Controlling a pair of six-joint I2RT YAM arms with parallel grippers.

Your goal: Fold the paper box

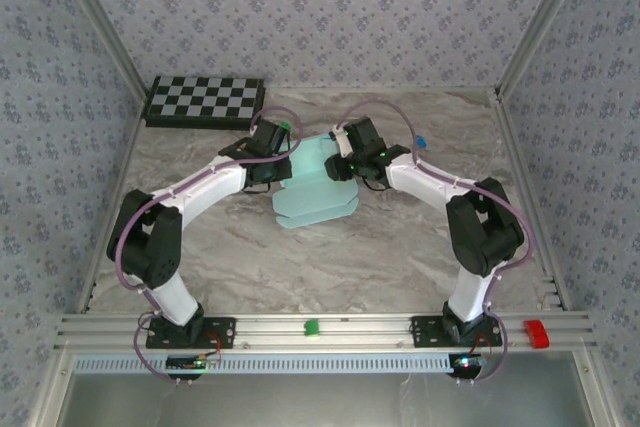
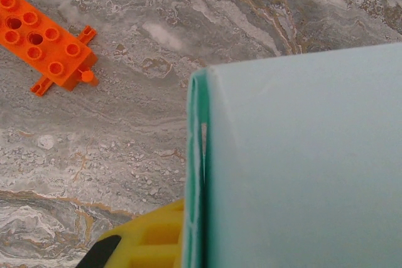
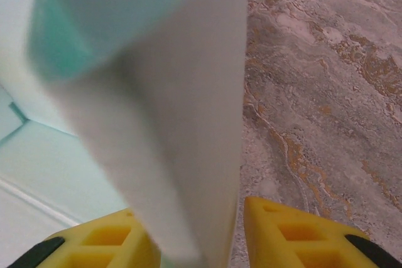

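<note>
The paper box, pale aqua card with flaps, lies partly folded at the table's middle. My left gripper is at its left edge and my right gripper at its upper right. In the left wrist view one yellow finger presses against the doubled edge of the paper box; the other finger is hidden behind the card, and my left gripper is shut on it. In the right wrist view a raised flap of the paper box stands between both yellow fingers. My right gripper is open, with a thin gap at the right finger.
A black-and-white checkerboard lies at the back left. An orange studded block sits on the marble beyond the left gripper. A small blue piece lies at the back right. Green and red blocks rest on the front rail.
</note>
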